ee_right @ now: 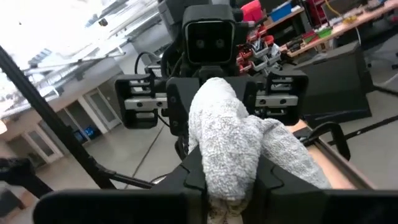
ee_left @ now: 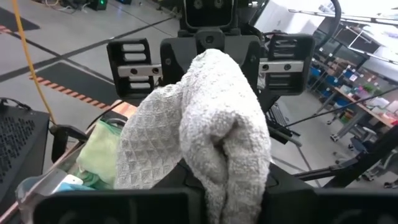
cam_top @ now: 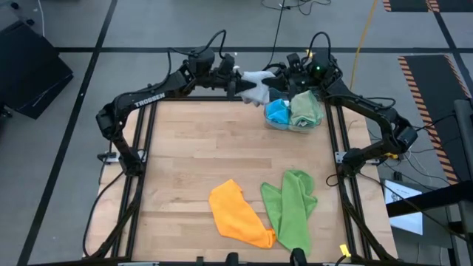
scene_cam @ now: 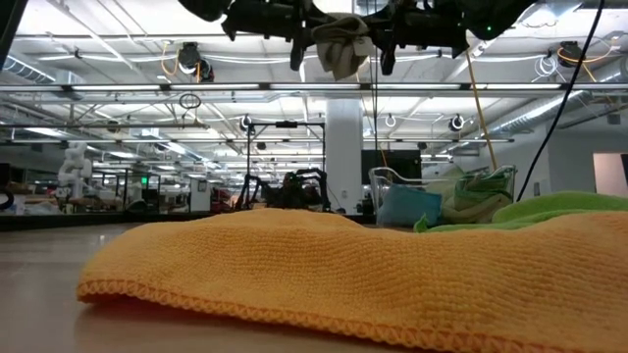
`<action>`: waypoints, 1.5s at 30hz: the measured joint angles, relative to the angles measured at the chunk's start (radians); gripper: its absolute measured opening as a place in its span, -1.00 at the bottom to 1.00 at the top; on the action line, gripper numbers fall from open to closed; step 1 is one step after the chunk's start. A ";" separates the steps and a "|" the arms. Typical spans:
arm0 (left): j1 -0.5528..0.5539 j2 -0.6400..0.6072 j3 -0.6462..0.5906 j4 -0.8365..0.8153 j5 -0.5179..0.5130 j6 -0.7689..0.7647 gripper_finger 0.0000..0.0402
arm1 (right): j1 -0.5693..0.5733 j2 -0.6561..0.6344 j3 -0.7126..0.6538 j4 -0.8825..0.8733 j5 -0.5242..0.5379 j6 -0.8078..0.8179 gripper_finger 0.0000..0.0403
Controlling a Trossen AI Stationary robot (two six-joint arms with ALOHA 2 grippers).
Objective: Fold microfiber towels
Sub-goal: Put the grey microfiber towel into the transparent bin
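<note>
In the high view, the grey towel (cam_top: 256, 86) was held aloft at the table's far edge between the left gripper (cam_top: 238, 83) and the right gripper (cam_top: 275, 83), beside the clear bin (cam_top: 290, 125). In both wrist views, each pair of jaws was seen pinching the bunched cloth. For a clean fold, separate corners should be gripped and the grippers drawn apart evenly.

Probably a robotics lab, ceiling strip lights (scene_cam: 118, 88), distant workbenches (ee_left: 367, 93), taped floor (cam_top: 436, 81)
</note>
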 joint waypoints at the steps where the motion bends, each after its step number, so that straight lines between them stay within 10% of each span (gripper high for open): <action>1: 0.001 0.001 0.000 0.003 -0.001 0.002 -0.78 | 0.000 0.000 0.000 0.001 0.001 0.023 -0.75; 19: 0.014 0.000 -0.001 0.171 -0.039 -0.023 -0.78 | 0.050 -0.163 0.000 -0.302 0.324 0.009 0.92; 39: 0.060 -0.002 -0.001 0.386 0.209 -0.051 -0.78 | 0.056 -0.228 0.000 -0.291 0.182 -0.097 0.95; 45: 0.050 -0.008 -0.001 0.409 0.289 0.160 -0.78 | 0.064 -0.304 0.000 -0.295 0.304 -0.306 0.94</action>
